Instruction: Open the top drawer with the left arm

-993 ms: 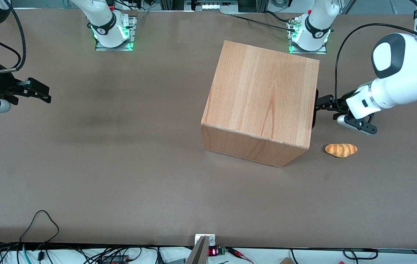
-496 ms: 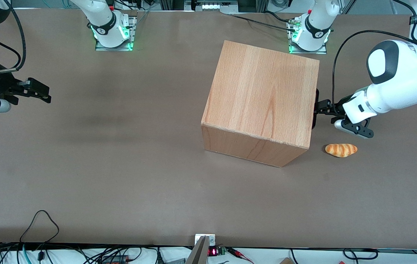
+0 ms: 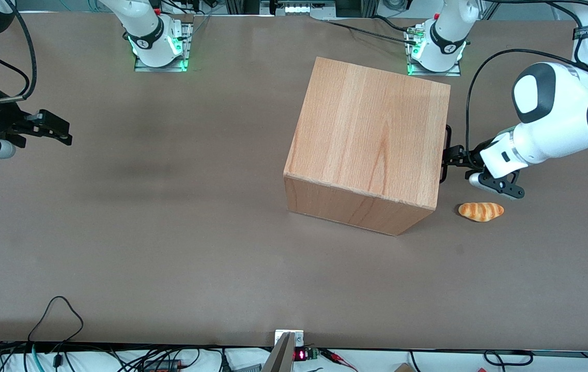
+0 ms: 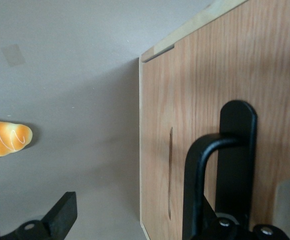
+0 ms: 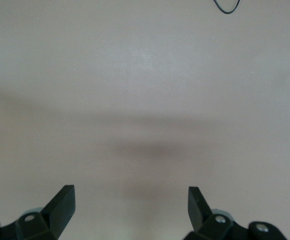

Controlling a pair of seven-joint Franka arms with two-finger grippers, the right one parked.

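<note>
The wooden cube cabinet (image 3: 371,139) stands on the brown table, its front facing the working arm's end. The top drawer is pushed in; its wooden front panel (image 4: 200,85) and black bar handle (image 4: 197,180) fill the left wrist view. In the front view only the handle (image 3: 446,155) shows at the cabinet's edge. The white left arm (image 3: 547,124) reaches in, and its black gripper (image 3: 453,156) points steeply down, right at the handle. The gripper (image 4: 130,210) is open: one finger (image 4: 60,215) hangs over the table beside the cabinet, and the other merges with the dark handle.
A small striped bread roll (image 3: 481,211) lies on the table in front of the cabinet, nearer the front camera than the gripper; it also shows in the left wrist view (image 4: 5,141). The arm bases (image 3: 436,44) stand at the table's edge farthest from the front camera.
The left arm has moved a little nearer the front camera, the gripper staying at the handle. The cabinet and the roll have not moved.
</note>
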